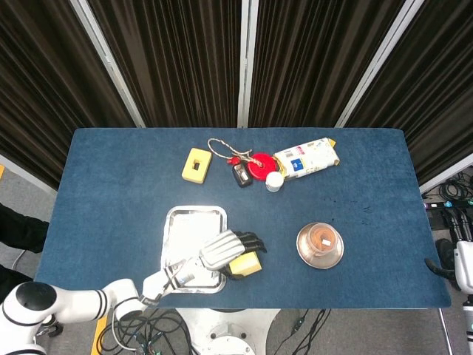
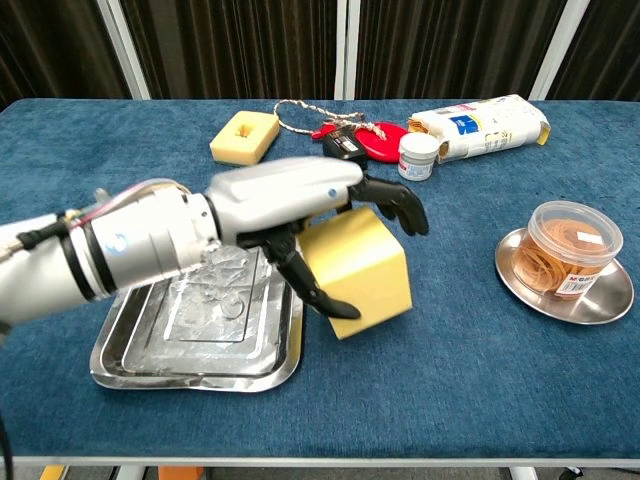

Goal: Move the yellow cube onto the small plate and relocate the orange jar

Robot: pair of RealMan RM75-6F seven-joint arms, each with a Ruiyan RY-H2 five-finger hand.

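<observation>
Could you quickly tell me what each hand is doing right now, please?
Left hand: holding the yellow cube, clear of the tray.
Right hand: at the frame edge; cannot be told.

Bare blue table (image 2: 450, 330) lay between left hand (image 2: 330, 225) holding yellow cube (image 2: 357, 272) and small plate (image 2: 600, 300), orange jar (image 2: 570, 247) occupied plate, steel tray (image 2: 130, 360) just left
</observation>
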